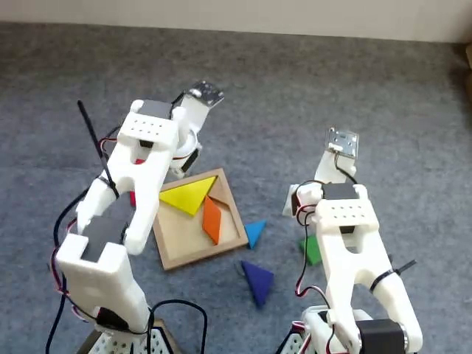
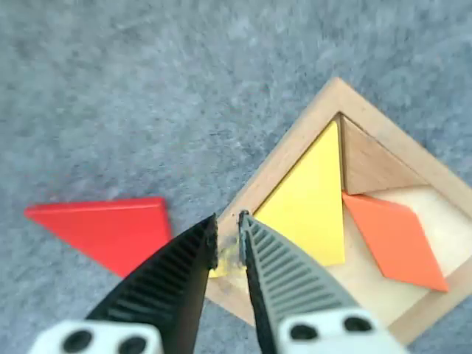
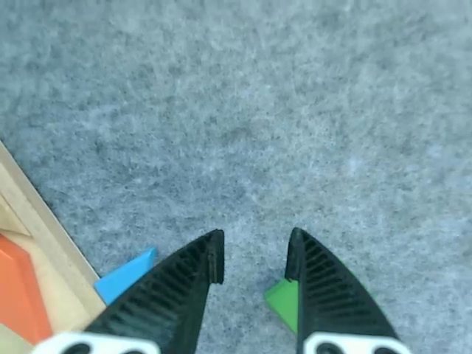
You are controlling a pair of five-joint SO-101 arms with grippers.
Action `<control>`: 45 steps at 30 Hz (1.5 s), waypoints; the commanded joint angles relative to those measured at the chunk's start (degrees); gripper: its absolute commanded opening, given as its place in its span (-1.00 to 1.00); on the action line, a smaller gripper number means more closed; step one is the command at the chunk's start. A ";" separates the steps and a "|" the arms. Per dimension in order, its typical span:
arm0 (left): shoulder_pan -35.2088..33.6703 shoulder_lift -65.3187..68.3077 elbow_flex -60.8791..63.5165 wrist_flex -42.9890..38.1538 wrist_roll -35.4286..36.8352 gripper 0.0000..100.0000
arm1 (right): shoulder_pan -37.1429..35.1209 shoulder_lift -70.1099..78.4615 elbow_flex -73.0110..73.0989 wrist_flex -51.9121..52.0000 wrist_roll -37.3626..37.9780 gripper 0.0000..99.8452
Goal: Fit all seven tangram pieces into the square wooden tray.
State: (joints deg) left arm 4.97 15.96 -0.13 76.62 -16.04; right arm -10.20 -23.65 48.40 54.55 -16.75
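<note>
From above: grey carpet-like worktop [image 1: 310, 81] across the whole scene, with a pale wall strip [image 1: 258, 15] along the far edge. Square wooden tray [image 1: 206, 254] turned cornerwise near the middle, between two white arms [image 1: 125, 214]. Inside it, large yellow triangle [image 1: 188, 195] toward the far corner, orange parallelogram [image 1: 212, 219] just beside it, plain wooden triangle in the corner beside the yellow one, bare tray floor elsewhere. Out on the carpet, small light-blue triangle [image 1: 254, 233] just beside the tray's rim, dark blue triangle [image 1: 258, 280] nearer the arm bases, green piece [image 1: 311, 251] partly under the right-hand arm.

From the left wrist: left gripper [image 2: 227, 225] narrowed to a slit over the tray's rim, hovering above a corner of the large yellow triangle. Red triangle [image 2: 103, 228] flat on the grey pile outside the tray, apart from the rim.

From the right wrist: right gripper [image 3: 255, 258] moderately spread, holding nothing, above bare carpet. Green piece touching or just beside one finger, hard to tell which. Small light-blue triangle off to the other side, next to the tray's rim.
</note>
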 commanded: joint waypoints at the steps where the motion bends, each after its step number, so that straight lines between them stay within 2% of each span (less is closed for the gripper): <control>1: -3.38 -7.96 -2.07 0.26 1.76 -0.85 | 0.66 -2.77 -0.04 -0.84 -0.09 -0.70; 9: -19.38 -8.13 -0.40 2.20 1.49 -0.85 | 0.66 -2.77 -0.04 -0.84 -0.09 -0.70; 15: -22.46 1.71 0.13 2.11 -0.70 -0.85 | 0.66 -2.77 -0.22 -0.84 -0.09 -0.70; 23: -15.52 9.54 -2.15 -3.52 -1.05 -0.86 | 0.66 -2.77 -0.13 -0.84 -0.09 -0.70; 31: -2.07 9.63 -8.48 -3.87 -0.97 -0.86 | 0.75 -2.77 -0.04 -0.84 -0.09 -0.70; 39: 11.30 9.10 -11.47 -3.52 -0.97 -0.86 | 4.79 -2.77 -0.48 -0.84 -0.09 -0.70; 42: 11.38 8.48 -15.60 -0.18 1.23 -0.86 | 4.79 -2.77 -0.40 -0.84 -0.09 -0.70; 45: 7.16 8.22 -20.62 4.48 4.31 -0.86 | 4.70 -2.77 -0.40 -0.84 -0.09 -0.70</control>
State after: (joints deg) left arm 15.69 26.15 -13.05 76.09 -14.99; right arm -6.24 -23.65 48.40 54.55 -16.75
